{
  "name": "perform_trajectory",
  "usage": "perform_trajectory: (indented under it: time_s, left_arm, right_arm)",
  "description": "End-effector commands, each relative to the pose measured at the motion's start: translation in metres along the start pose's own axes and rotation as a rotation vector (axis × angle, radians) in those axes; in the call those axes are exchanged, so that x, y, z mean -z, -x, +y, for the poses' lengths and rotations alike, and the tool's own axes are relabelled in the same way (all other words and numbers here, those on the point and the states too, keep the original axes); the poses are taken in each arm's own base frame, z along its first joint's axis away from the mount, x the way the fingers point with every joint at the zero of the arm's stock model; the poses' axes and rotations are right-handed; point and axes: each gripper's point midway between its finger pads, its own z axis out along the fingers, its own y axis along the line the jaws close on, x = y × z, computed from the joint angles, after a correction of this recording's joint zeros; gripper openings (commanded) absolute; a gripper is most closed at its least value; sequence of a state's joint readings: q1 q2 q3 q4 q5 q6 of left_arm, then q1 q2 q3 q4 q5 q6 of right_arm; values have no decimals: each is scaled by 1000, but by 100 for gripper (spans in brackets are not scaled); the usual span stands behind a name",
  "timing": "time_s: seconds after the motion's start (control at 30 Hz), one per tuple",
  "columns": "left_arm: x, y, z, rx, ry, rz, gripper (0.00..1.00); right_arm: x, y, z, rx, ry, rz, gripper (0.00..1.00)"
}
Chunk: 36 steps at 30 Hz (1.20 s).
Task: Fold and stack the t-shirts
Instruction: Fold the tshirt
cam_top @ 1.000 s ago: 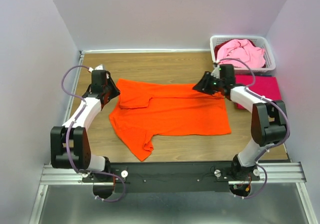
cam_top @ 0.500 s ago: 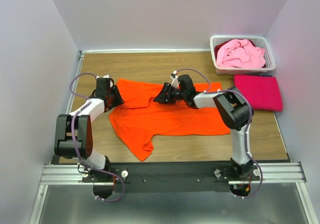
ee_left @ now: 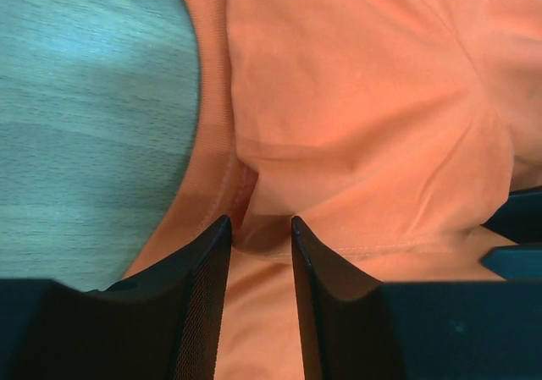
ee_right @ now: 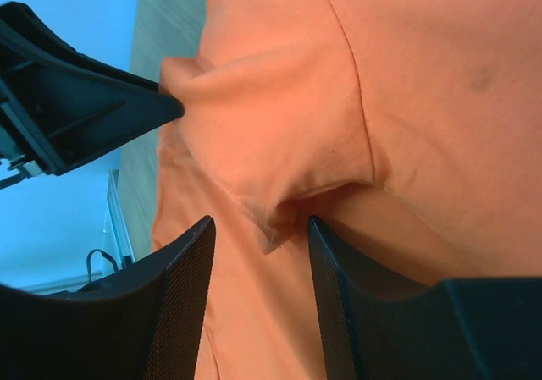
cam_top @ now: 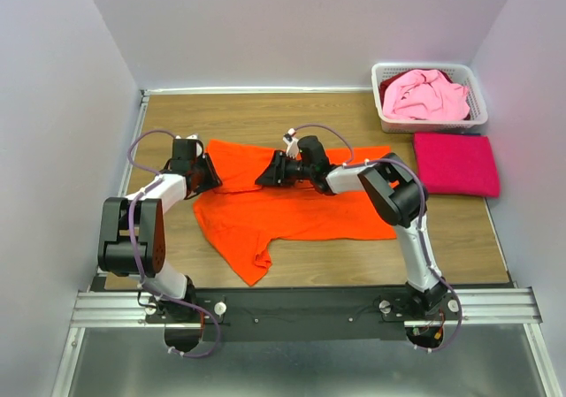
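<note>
**Both pincers on the orange shirt [cam_top: 305, 209]**

The orange shirt lies spread in the middle of the surface [cam_top: 309, 118], with one sleeve folded in at its far left. The left pincer [cam_top: 210, 176] sits at the shirt's far left corner. It is narrow, with a crease of cloth between its tips, and I cannot tell whether it grips. The right pincer [cam_top: 263, 178] is on the folded sleeve, jaws apart, a raised hem between them. The magenta shirt [cam_top: 455, 163] lies folded at the right edge, just beside the basket [cam_top: 478, 96]. The basket stands in the far right corner and holds the pink shirt [cam_top: 424, 95].
</note>
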<state>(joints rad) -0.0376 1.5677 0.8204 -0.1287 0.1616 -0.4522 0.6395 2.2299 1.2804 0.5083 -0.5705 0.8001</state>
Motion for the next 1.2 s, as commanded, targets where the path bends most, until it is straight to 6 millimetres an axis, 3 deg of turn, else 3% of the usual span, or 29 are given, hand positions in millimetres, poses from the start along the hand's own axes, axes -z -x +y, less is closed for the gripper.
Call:
perform_trajectory:
  time_s: [0.0,0.17,0.37,0.4,0.5,0.67,0.83,1.0,1.07,1.1,1.17]
  left_arm:
    - [1,-7,-7,-22,-38,23,40]
    - [3,-7,-10,-20,-44,27,36]
    - [12,-7,-10,-12,-30,37,26]
    - [15,-8,-10,-10,-27,41,14]
    - [19,-4,-11,-7,-21,37,7]
    - [26,2,-10,-8,5,32,5]
    - [25,-1,-2,-2,48,43,5]
    - [16,-26,9,11,75,127,6]
    - [15,-32,13,21,87,139,8]
    - [15,-31,13,22,91,131,11]
    - [14,-31,16,22,106,132,16]
  right_arm:
    - [-15,-11,3,7,33,30,53]
    - [-19,-18,1,8,37,48,47]
    - [-11,-13,14,34,50,35,29]
    - [-9,-13,14,33,48,35,24]
    - [-4,-11,21,37,53,30,20]
    - [3,-9,27,52,37,30,14]
    - [8,-11,23,57,-4,49,14]
    - [8,-28,3,40,-58,108,16]
    - [8,-35,-3,25,-73,131,23]
    - [8,-37,-4,28,-75,136,35]
    - [9,-36,-6,38,-92,138,44]
